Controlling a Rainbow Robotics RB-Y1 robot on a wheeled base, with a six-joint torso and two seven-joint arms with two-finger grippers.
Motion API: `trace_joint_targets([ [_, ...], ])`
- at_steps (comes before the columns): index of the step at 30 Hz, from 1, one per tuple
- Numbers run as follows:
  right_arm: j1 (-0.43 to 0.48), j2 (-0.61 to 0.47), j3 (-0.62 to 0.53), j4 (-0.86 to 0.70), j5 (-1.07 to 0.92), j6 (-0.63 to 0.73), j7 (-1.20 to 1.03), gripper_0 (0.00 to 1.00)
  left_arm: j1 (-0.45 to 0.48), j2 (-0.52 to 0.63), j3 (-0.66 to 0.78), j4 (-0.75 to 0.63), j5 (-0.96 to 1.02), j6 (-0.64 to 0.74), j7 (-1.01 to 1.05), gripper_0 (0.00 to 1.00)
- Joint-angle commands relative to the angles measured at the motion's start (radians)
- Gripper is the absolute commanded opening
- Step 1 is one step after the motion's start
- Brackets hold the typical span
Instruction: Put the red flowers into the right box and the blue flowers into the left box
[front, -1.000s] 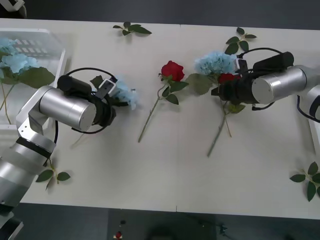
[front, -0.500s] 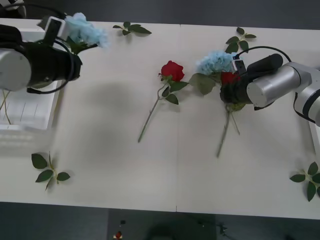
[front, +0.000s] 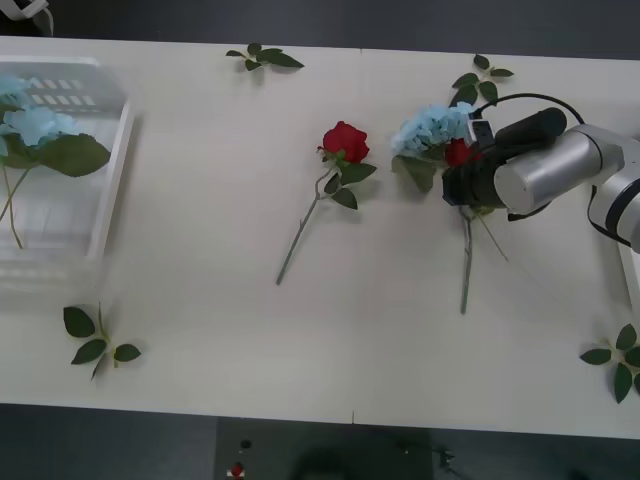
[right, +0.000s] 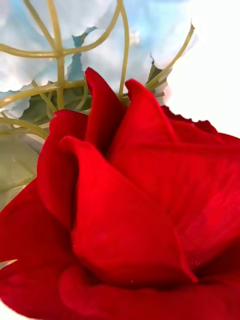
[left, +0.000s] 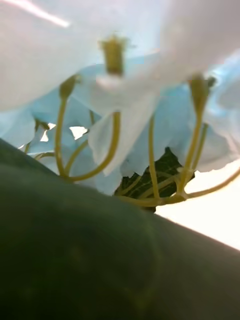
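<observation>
Right gripper (front: 466, 172) low over the table's right half, set right at the neck of a rose (front: 457, 152). Seems placed there because the thin stem just below the head is the part to clamp. Stem trailing straight back toward the near edge, with the blue flower's thin stem crossing it at the gripper.

Right wrist view: red petals (right: 125, 200) pressed close up against the camera, so the head probably sits just beyond the fingertips, which are at the stem below it. Cannot tell whether clamped on it or spread; the bloom hides that.

Blue cluster (front: 432, 125) touching the rose on its far side, its yellow-green stalks (right: 55, 60) directly behind the petals. Looks close enough to snag and be dragged along; worth lifting slowly and checking for separation.

Right box (front: 630, 280) at the table's right edge, near the arm, a short carry if the grip holds.

Second rose (front: 345, 140) lying mid-table, well apart, stem angled toward the near-left; not yet sorted.

Left box (front: 110, 190) at the far left with blue flowers (front: 30, 125) already inside, leaf draped toward its rim.

Left wrist view: pale blue petals (left: 150, 140) close above a dark leaf (left: 75, 250).
</observation>
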Motion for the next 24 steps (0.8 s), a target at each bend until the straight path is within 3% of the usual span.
trace_joint_targets([
  [1,-0.007,-0.004,-0.022,-0.012,0.003,-0.004,-0.047,0.00,0.015,0.055,0.003,0.096,0.014,-0.069,-0.118,0.00],
  [3,-0.007,-0.014,-0.032,-0.027,-0.003,-0.004,-0.051,0.00,0.015,0.064,0.005,0.131,0.016,-0.090,-0.150,0.02],
  [4,-0.007,-0.024,-0.038,-0.037,-0.006,-0.004,-0.055,0.00,0.015,0.067,0.005,0.143,0.016,-0.096,-0.160,0.13],
  [5,-0.005,-0.034,-0.044,-0.049,-0.017,-0.004,-0.056,0.00,0.015,0.070,0.005,0.154,0.017,-0.104,-0.164,0.39],
  [6,-0.007,-0.040,-0.045,-0.057,-0.028,-0.004,-0.056,0.00,0.015,0.070,0.005,0.158,0.017,-0.107,-0.164,0.50],
  [7,-0.007,-0.059,-0.051,-0.075,-0.051,-0.003,-0.056,0.00,0.015,0.072,0.005,0.163,0.022,-0.106,-0.167,0.72],
  [10,-0.005,-0.091,-0.053,-0.112,-0.086,-0.001,-0.056,0.00,0.013,0.072,0.002,0.162,0.042,-0.107,-0.170,0.96],
  [11,-0.005,-0.103,-0.053,-0.127,-0.100,-0.001,-0.056,0.00,0.012,0.072,0.002,0.160,0.065,-0.106,-0.174,1.00],
  [18,-0.005,-0.195,-0.055,-0.208,-0.178,0.000,-0.059,0.00,-0.045,0.072,0.014,0.100,0.198,0.060,-0.186,1.00],
  [24,-0.005,-0.252,-0.056,-0.264,-0.214,0.016,-0.061,0.00,-0.166,0.070,0.005,0.065,0.370,0.230,-0.204,1.00],
])
